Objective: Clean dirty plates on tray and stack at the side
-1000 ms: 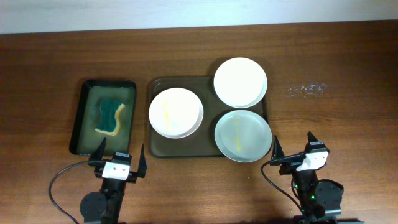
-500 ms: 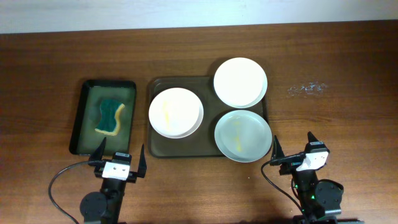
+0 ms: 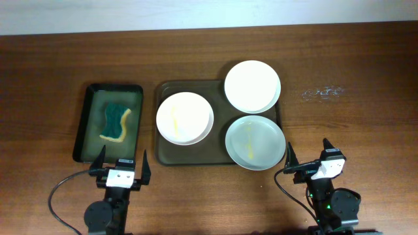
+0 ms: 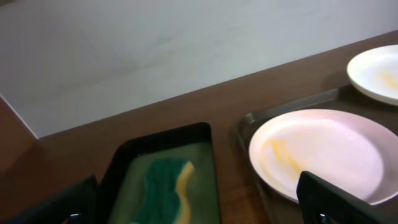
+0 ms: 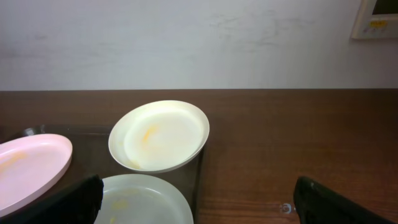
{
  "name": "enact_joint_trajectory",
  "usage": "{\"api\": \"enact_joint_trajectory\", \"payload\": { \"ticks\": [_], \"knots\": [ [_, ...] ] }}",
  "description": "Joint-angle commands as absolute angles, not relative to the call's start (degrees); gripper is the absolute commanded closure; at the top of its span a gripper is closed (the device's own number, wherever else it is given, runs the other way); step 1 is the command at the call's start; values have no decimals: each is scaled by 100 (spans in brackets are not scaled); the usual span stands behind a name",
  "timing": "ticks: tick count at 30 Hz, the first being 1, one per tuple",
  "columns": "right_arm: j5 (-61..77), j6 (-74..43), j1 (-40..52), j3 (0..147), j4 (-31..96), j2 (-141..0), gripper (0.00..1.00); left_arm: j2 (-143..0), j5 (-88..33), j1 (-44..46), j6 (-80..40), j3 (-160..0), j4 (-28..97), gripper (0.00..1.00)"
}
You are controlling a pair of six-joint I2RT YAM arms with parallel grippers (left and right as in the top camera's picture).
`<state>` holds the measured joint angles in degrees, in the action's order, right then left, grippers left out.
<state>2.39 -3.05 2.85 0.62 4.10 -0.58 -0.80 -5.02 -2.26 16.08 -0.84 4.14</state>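
Observation:
Three plates lie on the dark olive tray: a white plate with a yellow smear at the left, a white plate at the back right over the rim, and a grey-green plate with a yellow smear at the front right. My left gripper is open and empty near the table's front, below the black tray. My right gripper is open and empty to the right of the grey-green plate. The left white plate shows in the left wrist view. The back white plate shows in the right wrist view.
A narrow black tray at the left holds a green and yellow sponge, which also shows in the left wrist view. White specks lie on the wooden table at the right. A pale wall runs along the back.
My left gripper has shifted a little to the left and toward the black tray. The right arm and the plates have not moved.

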Motion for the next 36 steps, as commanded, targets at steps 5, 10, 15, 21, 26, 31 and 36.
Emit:
{"api": "enact_joint_trajectory", "payload": {
  "ticks": [5, 10, 15, 21, 26, 31, 36],
  "knots": [
    [233, -342, 338, 32, 434, -21, 2, -40, -342, -202, 1726, -54, 440, 1],
    [233, -342, 338, 32, 432, -21, 2, -40, -530, -202, 1590, -54, 421, 1],
    [436, -344, 338, 34, 412, -21, 2, -248, -604, -202, 1590, -54, 395, 1],
    [598, -344, 338, 626, 613, -154, 2, -1129, -867, -202, 1441, -652, 346, 1],
    [600, -344, 338, 1780, 1332, -956, 2, -2563, -1273, -202, 1441, -1737, 360, 1],
    [735, -342, 338, 3299, 2132, -2541, 2, -4742, -1719, -202, 1444, -3750, 1378, 1],
    [1356, -344, 338, 5089, 3361, -4482, 2, -6921, -2021, -202, 1446, -6530, 3634, 1]
  ]
}}
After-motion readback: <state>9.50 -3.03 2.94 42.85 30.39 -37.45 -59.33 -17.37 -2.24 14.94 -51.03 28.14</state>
